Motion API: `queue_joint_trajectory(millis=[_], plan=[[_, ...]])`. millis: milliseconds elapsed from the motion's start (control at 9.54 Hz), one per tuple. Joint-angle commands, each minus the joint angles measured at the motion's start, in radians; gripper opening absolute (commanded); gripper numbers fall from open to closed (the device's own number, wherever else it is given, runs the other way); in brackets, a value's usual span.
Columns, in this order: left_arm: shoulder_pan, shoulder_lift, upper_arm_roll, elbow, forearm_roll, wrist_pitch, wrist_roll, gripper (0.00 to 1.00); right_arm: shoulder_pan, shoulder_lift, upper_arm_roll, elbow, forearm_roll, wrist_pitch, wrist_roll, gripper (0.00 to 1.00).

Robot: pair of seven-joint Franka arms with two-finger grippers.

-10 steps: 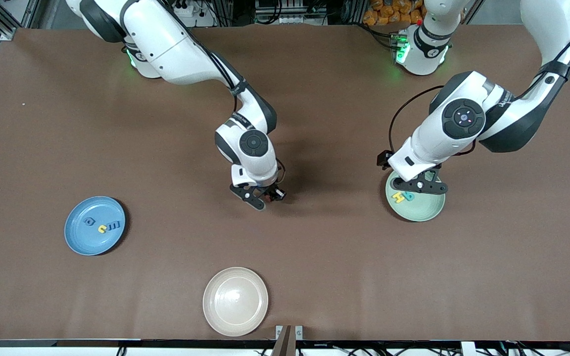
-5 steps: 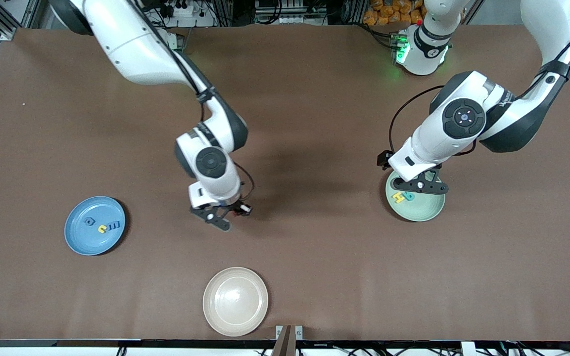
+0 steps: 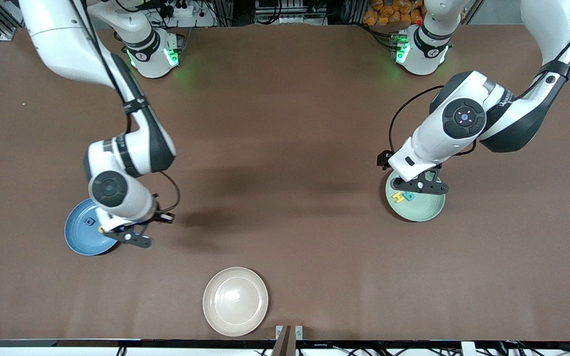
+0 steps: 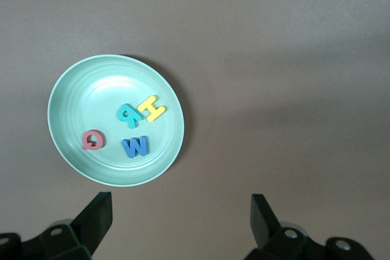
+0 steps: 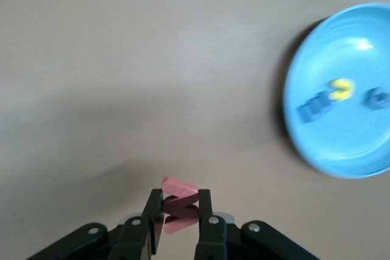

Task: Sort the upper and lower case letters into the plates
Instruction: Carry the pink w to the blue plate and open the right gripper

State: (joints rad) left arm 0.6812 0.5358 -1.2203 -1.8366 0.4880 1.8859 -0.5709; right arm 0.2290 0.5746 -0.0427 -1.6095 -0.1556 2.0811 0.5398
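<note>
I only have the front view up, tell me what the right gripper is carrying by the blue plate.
Observer: The right gripper is shut on a pink letter, pinched between its fingers.
Operator: What's already in the blue plate?
Observer: The blue plate holds a yellow letter between two blue letters.
Operator: And the green plate? The left arm blocks it.
Observer: The green plate holds four capitals: pink Q, teal R, yellow H, blue W. The left gripper hangs open above the table beside it.
</note>
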Motion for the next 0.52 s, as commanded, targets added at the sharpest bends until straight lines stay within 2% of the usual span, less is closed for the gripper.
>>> queue_joint_trajectory(millis=[0, 210, 314, 419], plan=[[-0.002, -0.007, -0.004, 0.013, -0.022, -0.021, -0.001, 1.00, -0.013, -0.024, -0.101, -0.050, -0.009, 0.008, -0.140, 0.00], [-0.002, -0.007, -0.004, 0.013, -0.022, -0.021, -0.001, 1.00, -0.068, -0.024, -0.120, -0.050, -0.007, 0.011, -0.251, 0.00], [-0.002, -0.007, -0.004, 0.013, -0.022, -0.021, -0.001, 1.00, -0.088, -0.025, -0.120, -0.052, -0.007, 0.011, -0.282, 0.09], [-0.002, -0.007, -0.004, 0.013, -0.022, -0.021, -0.001, 1.00, -0.114, -0.028, -0.118, -0.052, -0.005, 0.013, -0.335, 0.53]])
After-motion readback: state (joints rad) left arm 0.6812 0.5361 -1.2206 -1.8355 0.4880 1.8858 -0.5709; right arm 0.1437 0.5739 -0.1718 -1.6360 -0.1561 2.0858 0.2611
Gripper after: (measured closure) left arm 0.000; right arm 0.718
